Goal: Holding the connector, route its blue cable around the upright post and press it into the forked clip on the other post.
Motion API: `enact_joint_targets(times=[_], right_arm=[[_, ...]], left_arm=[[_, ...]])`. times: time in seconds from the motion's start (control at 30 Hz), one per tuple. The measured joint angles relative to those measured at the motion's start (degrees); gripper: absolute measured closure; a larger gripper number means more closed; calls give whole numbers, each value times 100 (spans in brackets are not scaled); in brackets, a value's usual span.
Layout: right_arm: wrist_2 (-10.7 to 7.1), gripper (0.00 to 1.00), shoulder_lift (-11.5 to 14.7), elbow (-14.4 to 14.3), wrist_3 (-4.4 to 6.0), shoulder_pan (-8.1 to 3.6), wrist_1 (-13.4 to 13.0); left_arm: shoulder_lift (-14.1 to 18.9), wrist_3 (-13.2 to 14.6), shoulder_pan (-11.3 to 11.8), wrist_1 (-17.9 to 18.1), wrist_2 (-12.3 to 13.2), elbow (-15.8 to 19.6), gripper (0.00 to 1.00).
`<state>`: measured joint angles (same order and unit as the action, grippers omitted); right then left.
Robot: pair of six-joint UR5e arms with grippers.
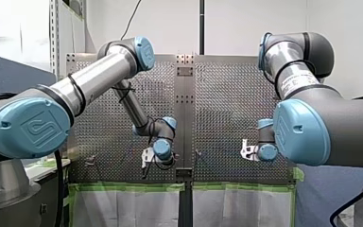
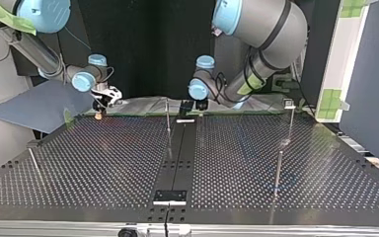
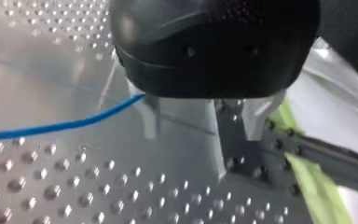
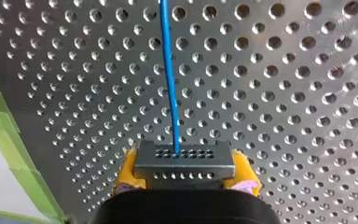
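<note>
Toward 10 o'clock on the tabletop (image 2: 103, 163) in the top view, my right gripper (image 2: 98, 114) hangs at the far edge, and what it carries is too small to read there. The right wrist view resolves it. The yellow pads (image 4: 127, 169) are clamped on a grey connector (image 4: 185, 161), one pad at each side. The blue cable (image 4: 170, 79) leaves the connector's face and runs toward 12 o'clock over the perforations, where the frame cuts it off.

Near 12 o'clock on the tabletop stands a thin upright post (image 2: 168, 121). Just beside it is my left gripper (image 3: 203, 119), partly lost against the dark backdrop in the top view. In the left wrist view its metal fingers (image 3: 150, 119) stand apart, with nothing visible between them. The cable enters from 9 o'clock and vanishes behind the black body beside one finger, so contact cannot be judged.

Toward 2 o'clock a second post (image 2: 290, 123) bears a small fitting, too small to tell whether it is forked. Around it the cable shows only as faint blue traces, so its path cannot be followed.
</note>
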<state>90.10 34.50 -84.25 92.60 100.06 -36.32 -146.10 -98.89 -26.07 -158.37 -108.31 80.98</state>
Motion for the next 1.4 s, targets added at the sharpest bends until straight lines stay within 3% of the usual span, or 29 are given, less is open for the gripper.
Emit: enact_joint_targets(times=[0.4, 1.03, 1.4], right_arm=[[-57, 100, -6, 0, -13, 85, 13], [-62, 100, -33, 0, -13, 133, 103], [-62, 100, -40, 0, -12, 154, 124]], left_arm=[[54, -7, -182, -11, 556, 10, 0], [415, 15, -443, 155, 898, 597, 0], [726, 12, -733, 195, 878, 641, 0]])
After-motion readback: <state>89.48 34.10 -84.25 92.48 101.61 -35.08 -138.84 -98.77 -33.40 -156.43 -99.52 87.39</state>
